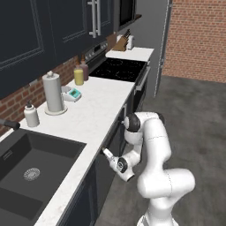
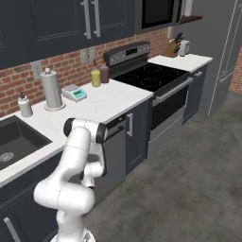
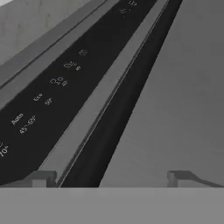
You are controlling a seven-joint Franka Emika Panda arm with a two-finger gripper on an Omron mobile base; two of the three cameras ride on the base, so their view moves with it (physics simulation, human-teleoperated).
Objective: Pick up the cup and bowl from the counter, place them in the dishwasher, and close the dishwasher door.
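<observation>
a white paper towel roll (image 1: 54,92) stands upright on its round base beside the brick backsplash (image 2: 71,66), with a small white soap bottle (image 1: 31,114) near it on the sink side. the dark sink basin (image 1: 31,170) has a round silver drain. on the far side of the roll lies a small white kitchen scale (image 2: 74,92) with a teal face. a yellow bottle (image 1: 78,75) and a darker reddish one (image 2: 104,73) stand touching or nearly so, next to the black stove (image 2: 150,75). beyond the stove sits a knife block (image 1: 120,43), with what may be a white jar (image 2: 183,47) beside it.
</observation>
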